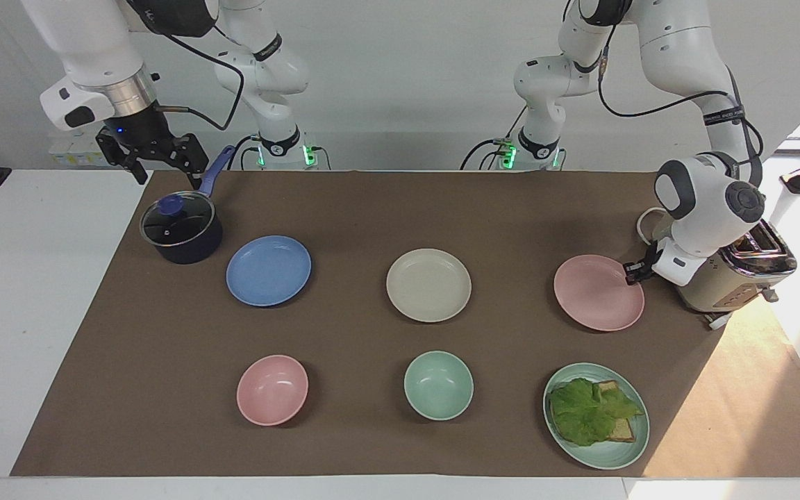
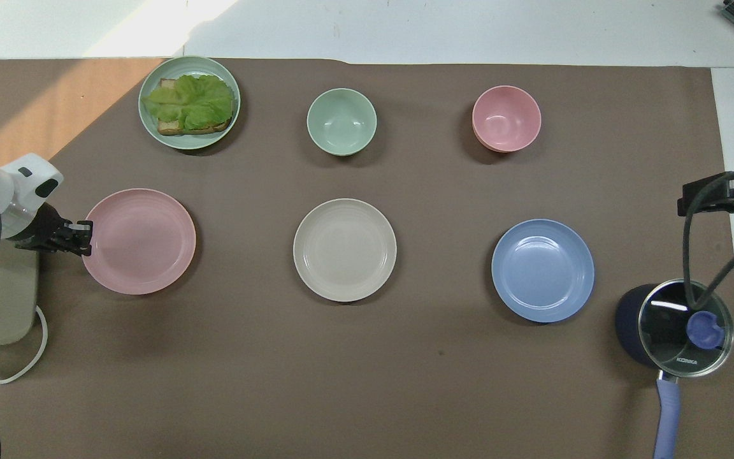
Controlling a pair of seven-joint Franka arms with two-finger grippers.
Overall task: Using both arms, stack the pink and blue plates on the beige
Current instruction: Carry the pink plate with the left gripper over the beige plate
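Observation:
The pale pink plate (image 1: 598,292) (image 2: 139,241) lies toward the left arm's end of the table, next to the toaster. My left gripper (image 1: 632,271) (image 2: 86,229) is shut on the plate's rim at the toaster side. The beige plate (image 1: 428,285) (image 2: 345,250) sits mid-table. The blue plate (image 1: 268,270) (image 2: 543,270) lies toward the right arm's end. My right gripper (image 1: 164,167) (image 2: 717,191) waits open in the air over the table edge by the saucepan, holding nothing.
A dark saucepan with a glass lid (image 1: 181,228) stands beside the blue plate. A toaster (image 1: 733,278) sits under the left arm. Farther from the robots are a pink bowl (image 1: 272,389), a mint bowl (image 1: 438,385) and a mint plate (image 1: 601,458) with a lettuce sandwich.

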